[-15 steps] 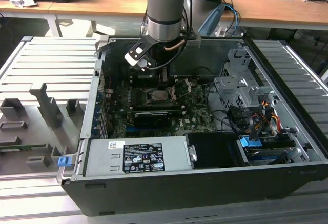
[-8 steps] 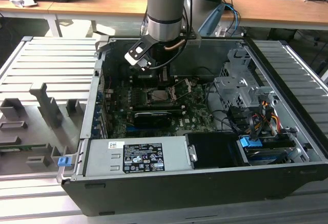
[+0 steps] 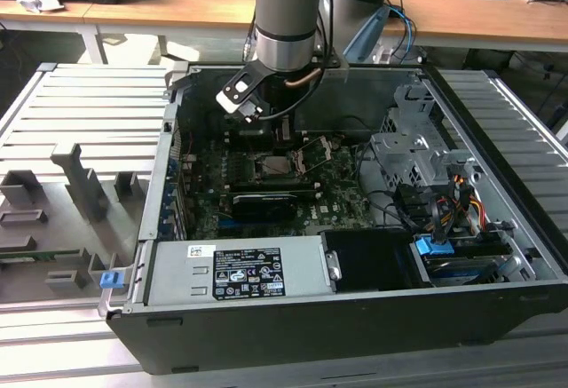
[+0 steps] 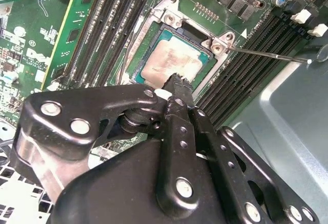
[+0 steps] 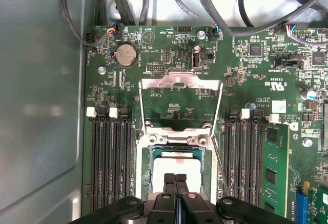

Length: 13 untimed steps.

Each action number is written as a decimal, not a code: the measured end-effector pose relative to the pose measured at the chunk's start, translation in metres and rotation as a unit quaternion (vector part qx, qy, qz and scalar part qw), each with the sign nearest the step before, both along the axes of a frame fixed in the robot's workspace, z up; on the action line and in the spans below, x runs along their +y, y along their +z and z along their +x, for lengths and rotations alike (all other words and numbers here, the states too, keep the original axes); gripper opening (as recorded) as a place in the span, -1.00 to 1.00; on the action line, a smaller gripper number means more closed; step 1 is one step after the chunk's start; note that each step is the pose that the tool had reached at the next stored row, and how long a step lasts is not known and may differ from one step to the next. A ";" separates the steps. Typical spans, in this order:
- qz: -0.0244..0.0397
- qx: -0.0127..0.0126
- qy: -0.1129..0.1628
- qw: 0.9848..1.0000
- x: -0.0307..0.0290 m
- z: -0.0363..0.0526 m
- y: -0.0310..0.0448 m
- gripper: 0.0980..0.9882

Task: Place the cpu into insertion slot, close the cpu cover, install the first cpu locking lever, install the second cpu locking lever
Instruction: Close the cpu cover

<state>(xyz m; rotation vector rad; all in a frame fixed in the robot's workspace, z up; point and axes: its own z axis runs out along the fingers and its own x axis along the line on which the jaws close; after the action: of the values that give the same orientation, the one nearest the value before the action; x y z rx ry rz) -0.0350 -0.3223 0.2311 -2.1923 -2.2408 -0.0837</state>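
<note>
Cpu (image 5: 177, 166): small flat square, dull silver-grey top w/ pale smears and a green rim. It lies flat and square to the edges in the slot (image 5: 142, 167) on the board's centre; in the second wrist view (image 4: 171, 62) it looks seated, though part is hidden. In the exterior view (image 3: 273, 166) it shows as a grey square mid-board.

Cover (image 5: 179, 80): thin silver frame w/ open centre, board visible through it. It is swung open on its hinge at the slot's far edge, off the cpu; in the exterior view (image 3: 317, 151) it stands tilted up just beside the cpu.

Lever (image 4: 271, 56): thin wire rod, unlatched, angled out from a slot corner over the RAM slots; also seen alongside the slot in the first wrist view (image 5: 219, 166).
</note>
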 end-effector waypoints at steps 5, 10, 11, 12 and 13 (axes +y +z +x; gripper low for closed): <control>0.000 0.000 0.000 1.000 0.0000 0.0000 0.0131 -0.98; 0.000 0.000 0.000 1.000 0.0000 0.0000 0.0201 -0.98; 0.000 0.000 0.000 1.000 0.0000 0.0000 0.0225 -0.98; 0.000 0.000 0.000 1.000 0.0000 0.0000 0.0252 -0.98; 0.000 0.000 0.000 1.000 0.0000 0.0002 0.0257 -0.98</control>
<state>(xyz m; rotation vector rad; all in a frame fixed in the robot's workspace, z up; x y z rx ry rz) -0.0348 -0.3223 0.2568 -2.1915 -2.2406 -0.0848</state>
